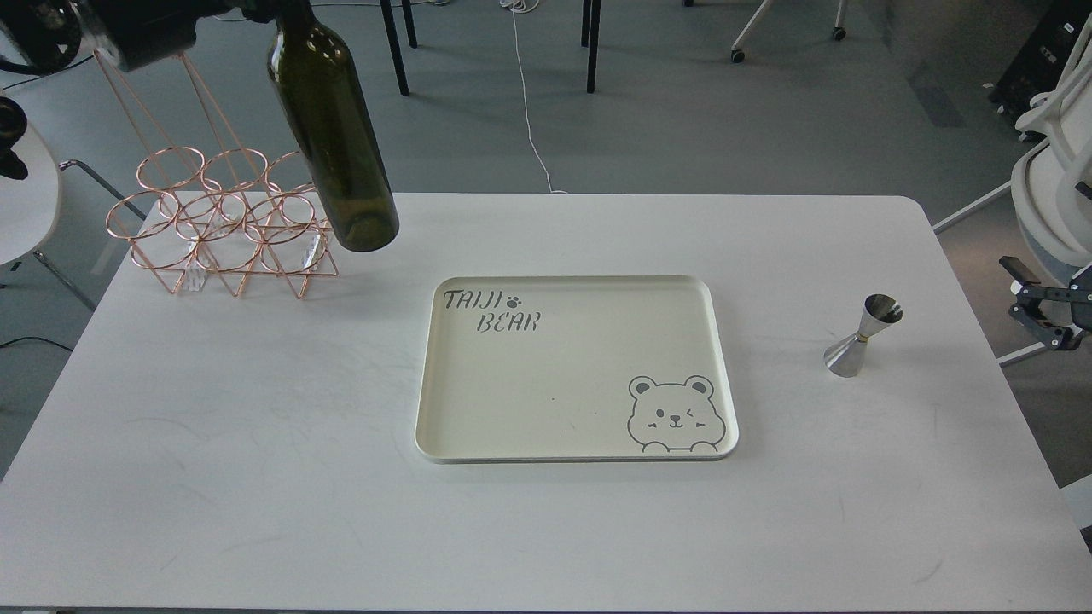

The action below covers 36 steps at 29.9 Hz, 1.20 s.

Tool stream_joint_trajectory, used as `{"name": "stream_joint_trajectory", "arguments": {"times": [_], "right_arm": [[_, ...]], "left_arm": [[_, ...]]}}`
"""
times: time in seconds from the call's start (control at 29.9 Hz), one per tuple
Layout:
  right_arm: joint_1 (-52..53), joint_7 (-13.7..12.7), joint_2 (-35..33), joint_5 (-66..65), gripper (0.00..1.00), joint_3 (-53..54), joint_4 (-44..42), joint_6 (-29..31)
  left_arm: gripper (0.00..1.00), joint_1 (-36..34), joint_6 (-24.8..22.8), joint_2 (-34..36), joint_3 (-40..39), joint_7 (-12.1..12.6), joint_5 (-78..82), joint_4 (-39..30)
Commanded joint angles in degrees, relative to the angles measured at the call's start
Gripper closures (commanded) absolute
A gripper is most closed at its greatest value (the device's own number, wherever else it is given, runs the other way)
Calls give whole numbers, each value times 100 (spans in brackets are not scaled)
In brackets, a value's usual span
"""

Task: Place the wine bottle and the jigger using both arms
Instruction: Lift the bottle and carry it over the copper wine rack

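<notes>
Black housing of the left arm (145, 30) fills the far left corner of the head view, and its pincer runs off the top edge, but the fingers are clenched on the wine bottle. The wine bottle (333, 136) hangs from just there, its neck cut off by the top edge, its dark olive body tilted with the base swung toward the right and lifted clear of the white table (256, 477). The base sits in the view over the far left part of the tabletop, overlapping the right end of the copper wire rack (213, 230); I cannot tell whether it touches the rack. The cream tray (563, 452), printed with "TAIJI BEAR" and a winking bear, lies at the middle of the table, well apart from the bottle. At the right edge of the view the right gripper (1036, 311) shows only as a small dark part beyond the table's side, its fingers too small to tell whether released or clenched. The jigger (862, 337) stands upright on the table between that gripper and the tray, touching neither.
</notes>
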Motion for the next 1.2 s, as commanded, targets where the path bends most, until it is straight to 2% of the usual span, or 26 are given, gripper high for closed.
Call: {"name": "stream_joint_trajectory", "arguments": {"times": [0.0,0.17,0.4,1.17], "right_arm": [[-4,0,3,0,2,-9,0,1],[-4,0,3,0,2,-9,0,1],[-4,0,3,0,2,-9,0,1],[-4,0,12,0,2,-9,-43,1]], "left_arm": [[92,-81,30,-4,3,-2,-5,756],[92,-125,100,-30,21,-2,56,1258],[92,-283,838,-66,873,-2,74,1654],[92,-265,865,-285,952,-2,13,1689]]}}
